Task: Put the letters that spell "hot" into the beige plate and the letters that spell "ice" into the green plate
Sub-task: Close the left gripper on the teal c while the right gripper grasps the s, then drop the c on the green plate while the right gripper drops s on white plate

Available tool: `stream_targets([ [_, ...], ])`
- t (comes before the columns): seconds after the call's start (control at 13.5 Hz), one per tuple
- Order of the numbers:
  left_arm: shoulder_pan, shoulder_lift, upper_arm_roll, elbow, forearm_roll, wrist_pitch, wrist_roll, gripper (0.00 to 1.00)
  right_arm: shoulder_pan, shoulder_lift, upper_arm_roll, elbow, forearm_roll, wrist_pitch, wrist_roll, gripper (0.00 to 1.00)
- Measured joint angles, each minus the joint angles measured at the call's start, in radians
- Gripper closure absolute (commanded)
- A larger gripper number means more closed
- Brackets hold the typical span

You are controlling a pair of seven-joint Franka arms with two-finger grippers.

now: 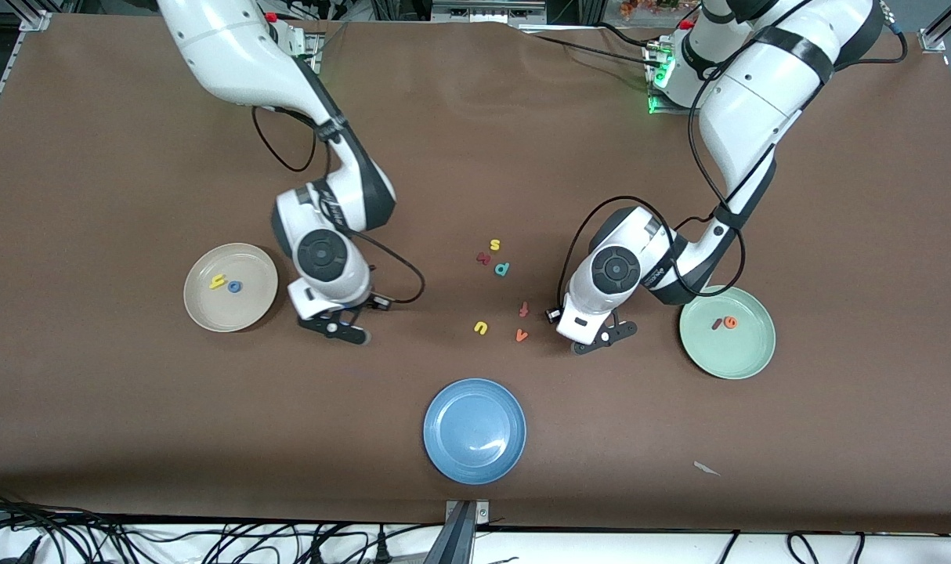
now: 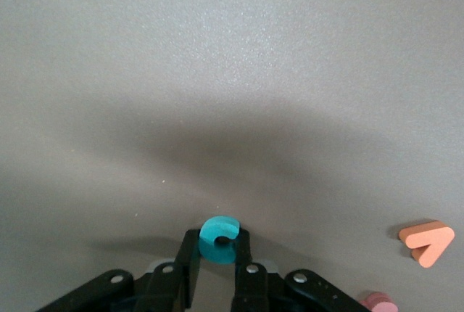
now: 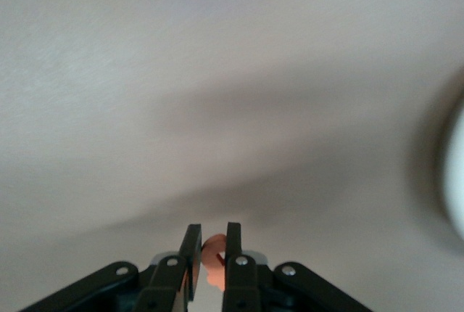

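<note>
Left wrist view: the left hand [image 2: 217,248] is pinched narrow on the teal c [image 2: 220,238], low over bare bench [image 1: 131,439]. From the front, that left hand [image 1: 598,341] sits at nine o'clock of the green plate [image 1: 746,356]. The right hand [image 3: 210,245] is clamped narrow on the orange t [image 3: 214,248], and in the front view the right hand [image 1: 339,328] is at three o'clock of the beige plate [image 1: 250,312].

These foam letters look feather-light and squashy, so we'd judge a gentle pinch across a stroke best; squeeze hard and they may pop out.

Now the count:
- three plates
- yellow h [image 1: 218,281] and blue o [image 1: 234,287] in the beige
- dark red i [image 1: 715,323] and orange e [image 1: 730,321] in the green
- none in the blue plate [image 1: 475,439]
- six loose letters [image 1: 502,269] at twelve o'clock of it
</note>
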Motion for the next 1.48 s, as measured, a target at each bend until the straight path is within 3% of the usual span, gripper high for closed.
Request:
stream_targets([
  [0.22, 0.0, -0.001, 0.001, 0.001, 0.001, 0.0, 0.0, 0.88, -0.094, -0.084, -0.032, -0.001, 0.0, -0.176, -0.213, 1.0],
  [0.37, 0.005, -0.003, 0.004, 0.012, 0.003, -0.011, 0.003, 0.9, -0.148, -0.104, -0.088, -0.018, 0.0, -0.221, -0.384, 1.0],
  [0.52, 0.013, -0.01, 0.007, 0.029, 0.005, -0.054, 0.032, 0.9, -0.172, -0.103, -0.138, -0.076, 0.022, -0.188, -0.499, 1.0],
  [0.74, 0.048, -0.043, 0.009, 0.041, 0.005, -0.126, 0.128, 0.9, -0.174, -0.086, -0.153, -0.192, 0.064, -0.054, -0.546, 0.96],
  [0.81, 0.067, -0.057, 0.01, 0.042, 0.005, -0.154, 0.176, 0.9, -0.171, -0.076, -0.153, -0.21, 0.066, -0.031, -0.546, 0.87],
  [0.96, 0.116, -0.084, 0.011, 0.043, 0.005, -0.212, 0.298, 0.9, -0.167, -0.054, -0.152, -0.222, 0.067, -0.005, -0.546, 0.24],
  [1.04, 0.144, -0.096, 0.012, 0.043, 0.005, -0.242, 0.366, 0.9, -0.166, -0.048, -0.152, -0.222, 0.067, -0.001, -0.546, 0.08],
  [1.11, 0.174, -0.107, 0.013, 0.043, 0.005, -0.267, 0.438, 0.9, -0.166, -0.048, -0.152, -0.222, 0.068, 0.0, -0.546, 0.02],
  [1.33, 0.258, -0.113, 0.016, 0.039, 0.005, -0.291, 0.659, 0.9, -0.166, -0.09, -0.171, -0.2, 0.068, -0.029, -0.546, 0.02],
  [1.48, 0.305, -0.112, 0.023, 0.034, 0.012, -0.293, 0.799, 0.86, -0.166, -0.154, -0.206, -0.15, 0.068, -0.128, -0.548, 0.01],
])
